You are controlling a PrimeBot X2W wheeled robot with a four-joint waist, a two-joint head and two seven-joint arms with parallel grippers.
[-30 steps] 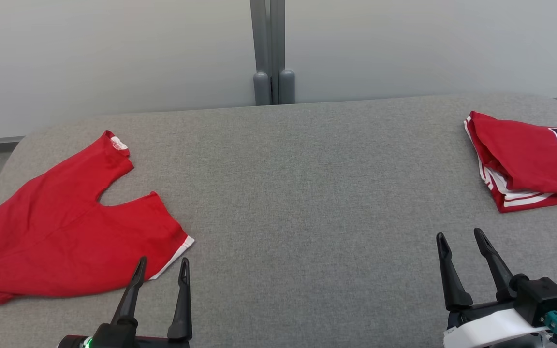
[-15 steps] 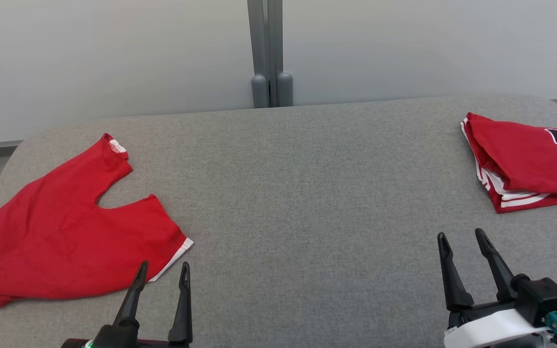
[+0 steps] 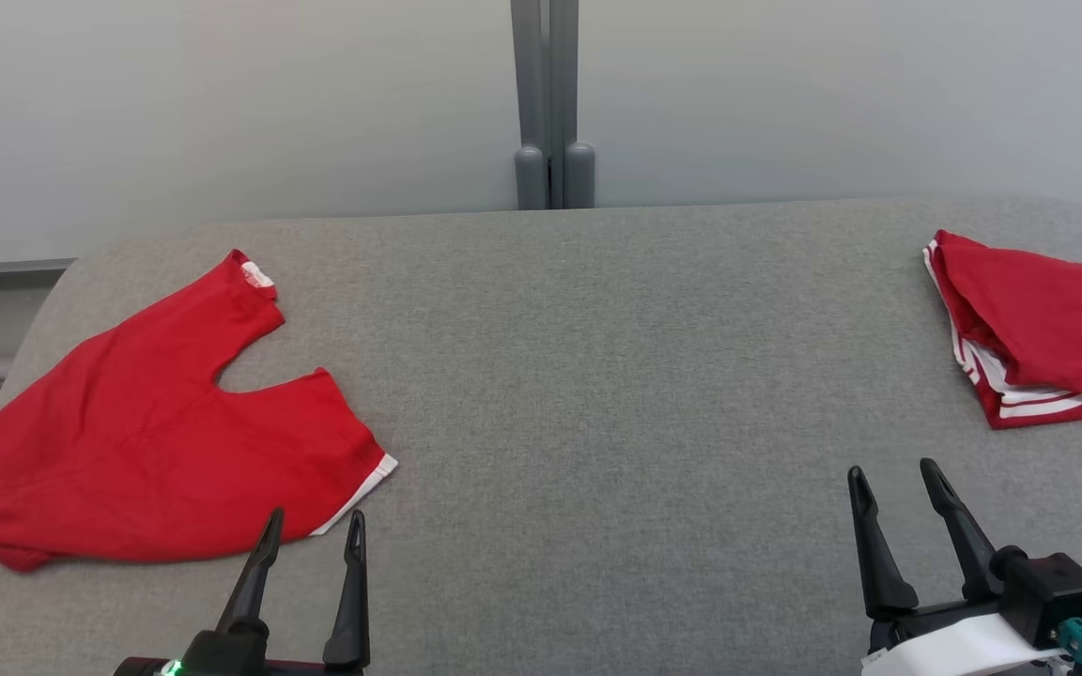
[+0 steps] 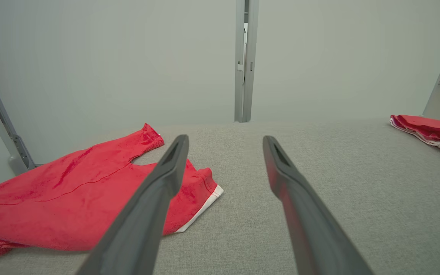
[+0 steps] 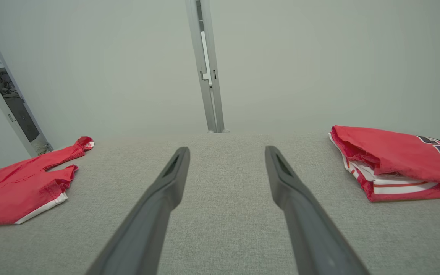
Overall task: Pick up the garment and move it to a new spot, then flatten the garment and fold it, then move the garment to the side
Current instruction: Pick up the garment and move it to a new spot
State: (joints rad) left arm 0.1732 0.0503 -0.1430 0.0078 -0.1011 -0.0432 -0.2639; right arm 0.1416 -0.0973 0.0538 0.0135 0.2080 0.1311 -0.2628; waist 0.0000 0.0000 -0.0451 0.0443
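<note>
A: Camera panned slightly since a second ago; the cloth itself didn't move. Head view: garment (image 3: 165,422) lies spread at left, close to the grey table's (image 3: 597,376) left edge. Left gripper (image 3: 315,516) and right gripper (image 3: 890,469) both splayed, empty.
B: Risk?
A: Left wrist view: white hem just beyond the fingers (image 4: 159,191); a one-layer pinch could drag it off that edge. Right wrist view: folded jersey (image 5: 395,164) far right, middle bare for laying flat.

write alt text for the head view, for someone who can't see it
A loose red garment lies spread on the left of a grey padded table, and a folded red jersey sits at the right edge. At the bottom, the left pincer and right pincer point forward, open and empty, the left one near the garment's white-trimmed hem.
</note>
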